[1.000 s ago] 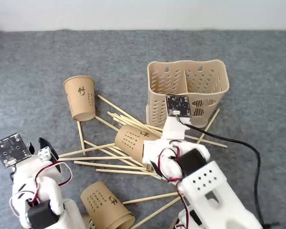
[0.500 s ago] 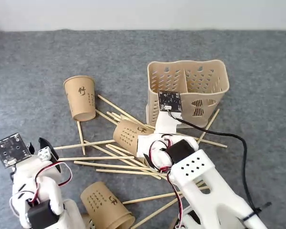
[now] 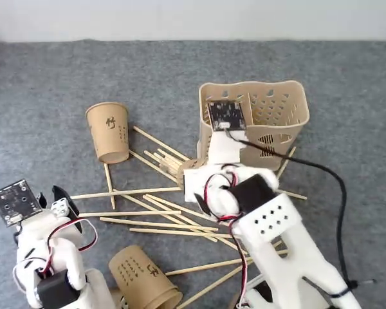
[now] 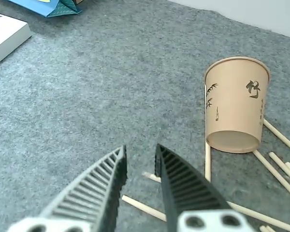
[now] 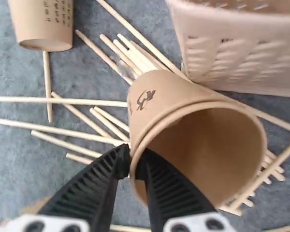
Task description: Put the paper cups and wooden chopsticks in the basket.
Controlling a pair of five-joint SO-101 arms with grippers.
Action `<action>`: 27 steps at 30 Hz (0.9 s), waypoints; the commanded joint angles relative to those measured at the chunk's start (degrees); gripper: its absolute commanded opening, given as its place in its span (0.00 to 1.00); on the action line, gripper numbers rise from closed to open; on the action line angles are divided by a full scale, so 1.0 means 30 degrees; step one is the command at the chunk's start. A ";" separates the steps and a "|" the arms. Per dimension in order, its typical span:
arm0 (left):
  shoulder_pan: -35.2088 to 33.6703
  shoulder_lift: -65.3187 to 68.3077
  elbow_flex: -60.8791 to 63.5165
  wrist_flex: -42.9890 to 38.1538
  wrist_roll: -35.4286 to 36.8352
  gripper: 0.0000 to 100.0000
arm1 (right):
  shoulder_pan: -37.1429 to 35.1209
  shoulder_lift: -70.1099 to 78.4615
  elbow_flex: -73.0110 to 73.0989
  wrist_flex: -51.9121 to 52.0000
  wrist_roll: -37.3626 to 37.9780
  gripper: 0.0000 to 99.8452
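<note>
Cup carry — right hand [image 5: 130, 169] pinches a paper cup [image 5: 193, 130] by its rim, just beside the basket [image 5: 241, 48] wall.
Next, I'd say, lift it over the rim and let go; left hand [image 4: 140, 159] hangs empty, slightly parted — chopsticks [image 3: 148, 212] strewn on the surface [image 3: 51, 77].

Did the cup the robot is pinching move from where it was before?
Yes. The paper cup, pinched at its rim by the right end effector, has moved closer to the basket, which stayed put.
</note>
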 commanded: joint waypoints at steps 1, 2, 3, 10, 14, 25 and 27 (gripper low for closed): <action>-0.0059 -0.0088 -0.0103 -0.0352 0.0088 0.09 | 0.0015 0.0044 -0.3810 0.3238 0.1963 0.01; -0.0059 -0.0088 -0.0103 -0.0352 0.0088 0.09 | 0.0044 0.0044 -0.4601 0.4234 0.2579 0.01; -0.0059 -0.0088 -0.0103 -0.0352 0.0088 0.09 | 0.0044 0.0044 -0.5363 0.5201 0.3165 0.01; -0.0088 -0.0088 0.0484 -0.0967 0.0088 0.09 | 0.3355 0.0044 -0.7795 0.8659 0.7385 0.01; -0.0088 -0.0088 0.0952 -0.1641 0.0088 0.09 | 0.7282 0.0044 -0.7267 0.8630 1.1546 0.01; -0.0088 -0.0088 0.0982 -0.1670 0.0088 0.09 | 1.5692 0.0132 -0.5656 0.8630 1.8462 0.01; -0.0088 -0.0088 0.0982 -0.1670 0.0088 0.09 | 1.6542 0.0278 -0.5128 0.8601 1.9487 0.01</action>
